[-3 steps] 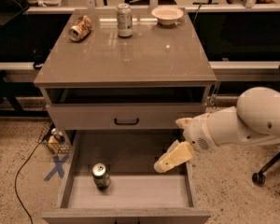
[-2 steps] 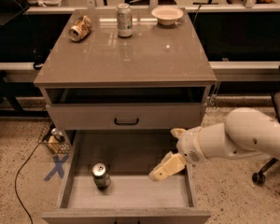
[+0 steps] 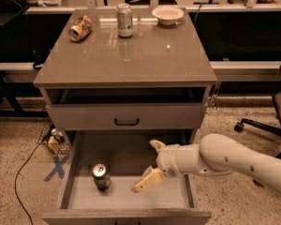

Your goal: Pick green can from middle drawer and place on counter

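Counter (image 3: 131, 60) unchanged, middle drawer (image 3: 131, 198) open, gripper (image 3: 145, 167) now further left over drawer floor than before, nearer upright green can (image 3: 101, 176), jaws wide open, holding nothing.

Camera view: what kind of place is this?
Probably an office or lab: office chair on castors, long desks behind the cabinet, speckled floor. The gripper hangs open over the middle drawer, right of the green can.
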